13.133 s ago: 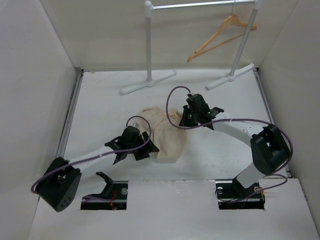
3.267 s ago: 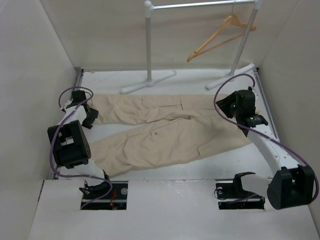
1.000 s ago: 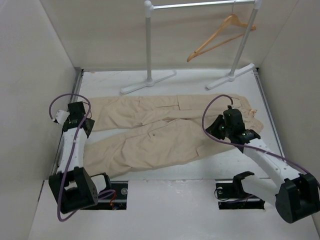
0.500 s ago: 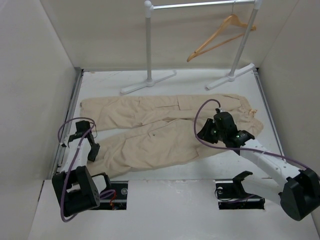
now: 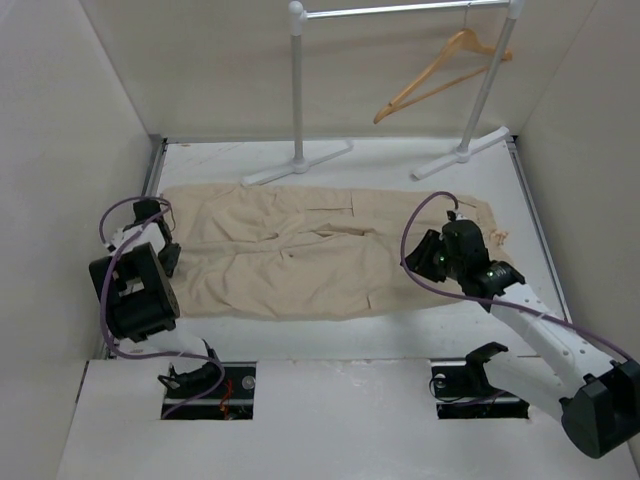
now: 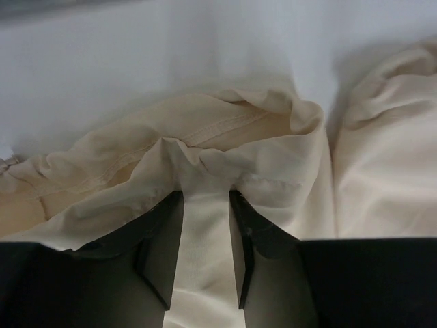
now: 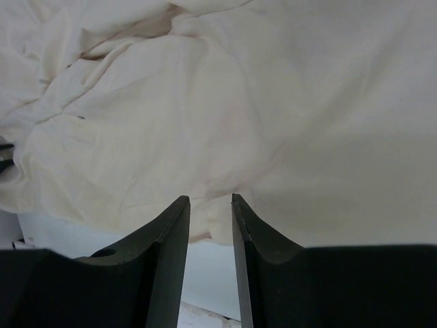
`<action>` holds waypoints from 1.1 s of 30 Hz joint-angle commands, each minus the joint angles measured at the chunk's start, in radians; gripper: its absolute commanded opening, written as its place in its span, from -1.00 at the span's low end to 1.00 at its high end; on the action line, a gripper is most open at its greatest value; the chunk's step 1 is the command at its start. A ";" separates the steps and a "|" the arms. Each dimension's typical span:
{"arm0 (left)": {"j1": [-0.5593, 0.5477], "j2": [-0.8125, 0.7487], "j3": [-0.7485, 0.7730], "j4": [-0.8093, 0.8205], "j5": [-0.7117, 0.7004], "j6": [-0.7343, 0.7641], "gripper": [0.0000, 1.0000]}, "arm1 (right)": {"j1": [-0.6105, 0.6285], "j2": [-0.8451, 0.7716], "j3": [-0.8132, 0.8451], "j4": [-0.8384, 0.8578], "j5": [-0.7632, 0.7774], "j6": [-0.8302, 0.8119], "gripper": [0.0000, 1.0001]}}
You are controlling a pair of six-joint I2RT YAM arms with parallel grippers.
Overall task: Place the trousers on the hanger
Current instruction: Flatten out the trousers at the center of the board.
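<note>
Trousers [image 5: 300, 255] of beige cotton, cargo-pocketed, are lying flat across the white table [image 5: 400, 165], well apart from the light-brown wooden hanger [image 5: 440, 75] at far right. The left gripper [image 6: 205, 195] is open over a leg hem. The right gripper [image 7: 209, 198] is standing slightly parted over the trousers' right half. Laying-out appears to be finishing; threading the hanger's crossbar is judged next.

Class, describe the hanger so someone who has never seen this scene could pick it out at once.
At the far end of the table stands a white garment rack. The hanger dangles from its top rail, beside the right post. It is the only light-brown wooden thing, a triangle among white tubes.
</note>
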 commanded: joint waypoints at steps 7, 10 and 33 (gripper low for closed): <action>-0.036 -0.129 0.062 -0.009 0.019 0.006 -0.22 | -0.011 -0.033 0.044 -0.020 -0.004 -0.013 0.12; 0.016 -0.299 0.005 -0.069 -0.009 0.014 -0.20 | -0.008 -0.047 0.035 -0.017 -0.004 -0.017 0.29; 0.267 -0.429 -0.292 0.029 0.080 -0.045 -0.48 | -0.050 -0.162 -0.058 -0.058 -0.037 -0.016 -0.52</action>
